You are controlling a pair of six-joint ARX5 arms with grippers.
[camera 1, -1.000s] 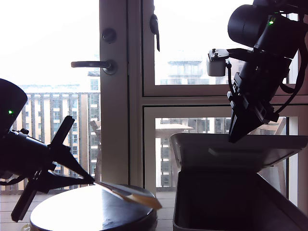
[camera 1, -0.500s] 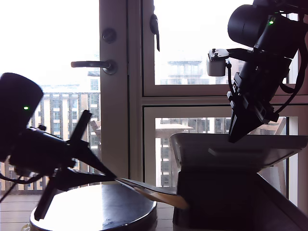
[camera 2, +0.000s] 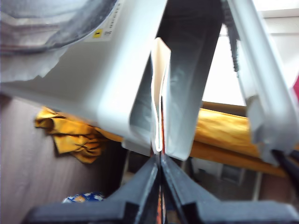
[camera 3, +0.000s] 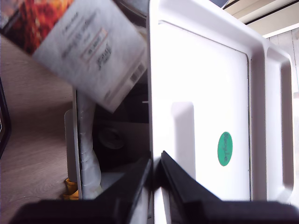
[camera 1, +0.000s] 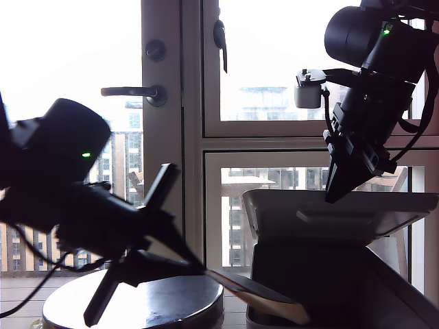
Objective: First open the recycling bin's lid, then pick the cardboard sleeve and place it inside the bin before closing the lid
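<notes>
Cardboard sleeve (camera 1: 264, 300) sits clamped edge-on between the closed jaws of my first gripper (camera 2: 160, 161), its far end reaching over the rim of the grey recycling bin (camera 1: 343, 288). My second gripper (camera 3: 155, 170) pinches the edge of the lid (camera 3: 201, 116), holding it raised above the bin.

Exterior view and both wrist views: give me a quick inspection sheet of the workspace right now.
Surface: round dark glossy table, nothing seen on it.
Job's things: flat cardboard sleeve reaching over the large grey plastic bin; grey rectangular lid raised.
Clutter: crumpled yellow cloth on the floor.
Grippers: my first gripper pinches the sleeve; my second gripper pinches the lid's edge.
Cables: dark cable under the first arm.
Surroundings: glazed door, balcony railing, buildings.
</notes>
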